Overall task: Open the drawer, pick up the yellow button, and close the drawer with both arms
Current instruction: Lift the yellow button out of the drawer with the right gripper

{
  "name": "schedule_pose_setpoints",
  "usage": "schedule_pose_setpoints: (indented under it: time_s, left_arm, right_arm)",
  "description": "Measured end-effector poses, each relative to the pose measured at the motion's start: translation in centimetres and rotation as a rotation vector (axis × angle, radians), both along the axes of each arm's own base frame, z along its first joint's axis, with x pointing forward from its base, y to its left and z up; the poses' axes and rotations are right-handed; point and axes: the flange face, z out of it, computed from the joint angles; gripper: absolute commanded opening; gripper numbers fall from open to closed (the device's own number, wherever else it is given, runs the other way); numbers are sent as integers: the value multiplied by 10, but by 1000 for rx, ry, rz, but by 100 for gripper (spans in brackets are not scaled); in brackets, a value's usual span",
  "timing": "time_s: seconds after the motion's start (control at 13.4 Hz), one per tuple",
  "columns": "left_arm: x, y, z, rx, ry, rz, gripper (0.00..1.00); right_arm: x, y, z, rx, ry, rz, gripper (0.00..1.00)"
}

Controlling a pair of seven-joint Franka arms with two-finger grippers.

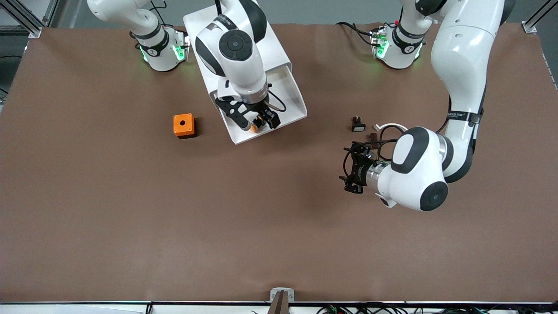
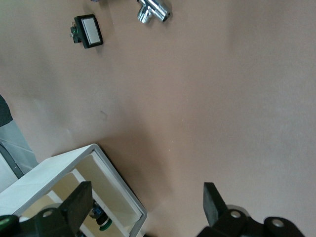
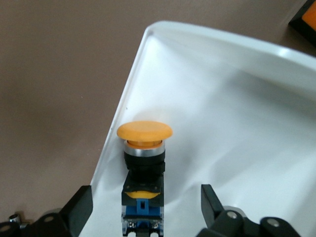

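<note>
Drawer (image 1: 293,101) first: we see it pulled well out of the white cabinet (image 1: 244,35), its front edge pointing toward the front camera. In it, close to one side wall and near the front corner, lies the button (image 3: 143,163), with its round orange cap, a black collar and a blue base. We find the right gripper (image 1: 257,123) lowered into the open tray, its fingers (image 3: 79,210) spread apart on either side of the button's body and touching nothing that we can make out. The left gripper (image 1: 354,168) hangs over bare table toward the left arm's end, its fingers (image 2: 213,202) apart and empty. On the table we also see an orange cube (image 1: 184,125) with a round hole beside the cabinet toward the right arm's end, a black switch (image 2: 87,31) with a white face, and a small chrome fitting (image 2: 153,10) just beside that switch.
</note>
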Motion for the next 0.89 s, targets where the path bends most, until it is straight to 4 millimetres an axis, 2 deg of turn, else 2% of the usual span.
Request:
schedule_pose_setpoints:
  time_s: [0.07,0.15,0.37,0.67,0.89]
  left_arm:
    - [-1,-2,4,-3,-6,-5,99]
    - [-2,-4,5,-4,-8,-10,99]
    - [-8,-13,1,1,-21,-67,99]
    - [-14,-20,-6,-7,-63,-194,99]
    - [-18,-31,-5,-22,-77,-220,99]
  right_arm:
    - [-2,2,-3,-3,3,5,52]
    - [-3,4,-4,-4,4,8,39]
    - [-2,2,-3,-4,2,8,4]
    - [1,-2,3,-8,3,21,0]
    - [23,-18,28,-5,10,19,0]
